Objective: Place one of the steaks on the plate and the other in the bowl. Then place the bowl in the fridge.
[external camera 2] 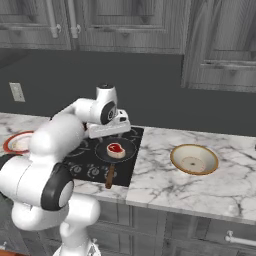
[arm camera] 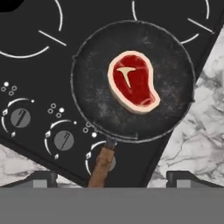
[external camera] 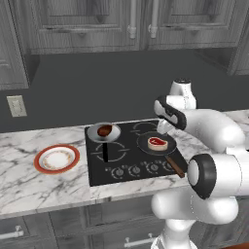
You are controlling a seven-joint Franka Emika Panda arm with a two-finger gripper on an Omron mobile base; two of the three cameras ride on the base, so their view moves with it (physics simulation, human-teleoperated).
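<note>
The red steak (arm camera: 133, 82) with its pale edge lies in a dark frying pan (arm camera: 92, 100) on the right side of the stove. My gripper (arm camera: 111, 180) hangs open a short way above this pan, nothing between its fingertips (arm camera: 43, 178). The brown steak (external camera: 104, 130) rests in a small silver pan (external camera: 115, 134) on the stove's back left burner. On the marble counter left of the stove sits the red-rimmed plate (external camera: 57, 158). The tan bowl (external camera 2: 194, 159) stands on the counter right of the stove. The fridge is out of view.
The black stove (external camera: 116, 160) has knobs along its front edge. The dark pan's wooden handle (arm camera: 101, 168) points toward the front of the counter. Grey cabinets (external camera: 97, 24) hang above the dark back wall. A wall socket (external camera: 16, 105) is at the left.
</note>
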